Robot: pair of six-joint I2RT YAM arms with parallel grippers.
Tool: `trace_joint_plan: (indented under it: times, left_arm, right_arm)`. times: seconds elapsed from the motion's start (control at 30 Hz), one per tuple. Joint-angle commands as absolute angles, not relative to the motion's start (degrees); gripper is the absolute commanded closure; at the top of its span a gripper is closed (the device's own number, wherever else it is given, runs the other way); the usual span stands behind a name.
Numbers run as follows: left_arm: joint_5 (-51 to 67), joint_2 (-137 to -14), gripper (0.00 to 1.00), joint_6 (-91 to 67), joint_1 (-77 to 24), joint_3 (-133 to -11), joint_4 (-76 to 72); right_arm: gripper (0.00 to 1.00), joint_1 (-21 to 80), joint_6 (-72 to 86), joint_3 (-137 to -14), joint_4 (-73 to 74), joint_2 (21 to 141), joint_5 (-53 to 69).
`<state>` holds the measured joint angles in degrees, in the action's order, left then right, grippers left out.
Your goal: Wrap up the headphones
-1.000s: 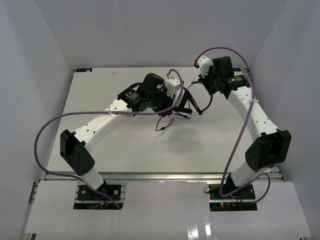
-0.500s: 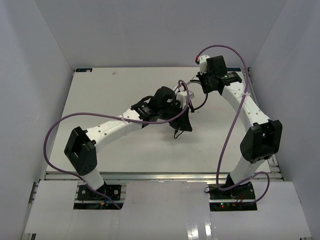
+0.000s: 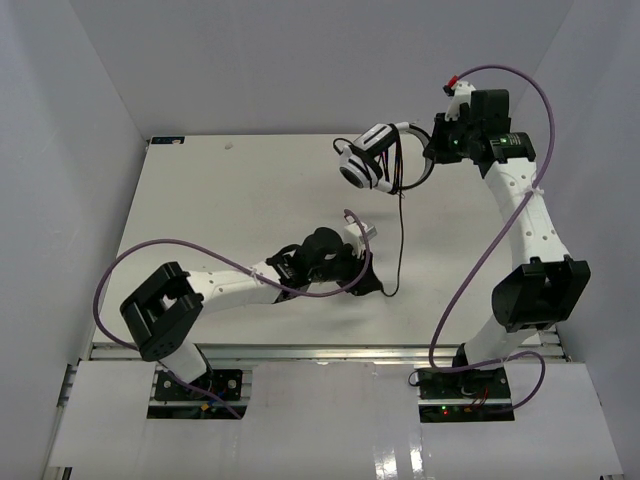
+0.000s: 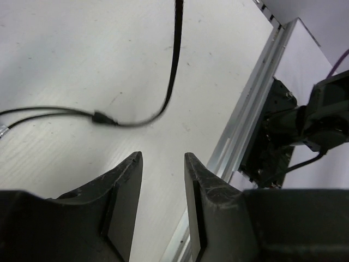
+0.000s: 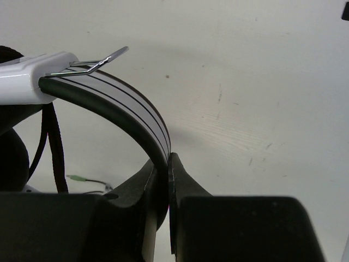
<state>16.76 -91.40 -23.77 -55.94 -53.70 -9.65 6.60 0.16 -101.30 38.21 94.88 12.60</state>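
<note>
The headphones hang in the air over the far right of the table, white ear cups to the left. My right gripper is shut on their black-and-white headband, pinched between the fingers in the right wrist view. The thin black cord drops from the cups to the table beside my left gripper. My left gripper is open and empty, low over the table. The cord runs ahead of its fingertips and does not touch them. A green plug tip shows below the cups.
The aluminium rail marks the table's near edge and lies close to my left gripper. White walls close in the left, back and right. Purple robot cables loop beside both arms.
My right gripper has lifted the headphones up and toward the back right. My left gripper has come away from them and moved toward the near edge. The cord now hangs down and bends at its lower end.
</note>
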Motion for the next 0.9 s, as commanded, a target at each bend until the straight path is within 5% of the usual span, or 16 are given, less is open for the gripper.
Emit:
trace_joint_plan:
  times: [0.0,0.17,0.37,0.87]
  left_arm:
    - [12.1,-87.9,0.53,-21.2,-55.9,-48.3,-25.0]
    - [8.7,-87.4,0.52,-16.8,-55.9,-40.3,-36.3]
    - [8.6,-87.8,0.30,-8.3,-56.2,-32.2,-51.3]
    - [6.6,-107.2,0.23,13.8,-56.2,-47.5,-55.3]
  right_arm:
    - [0.92,5.6,6.1,-102.0,34.4,87.4,24.1]
    - [0.92,3.1,7.7,-102.7,34.5,85.3,28.6]
    - [0.92,3.0,7.6,-102.3,34.5,83.1,30.2]
    - [0.92,3.0,8.7,-99.9,33.5,80.3,33.1]
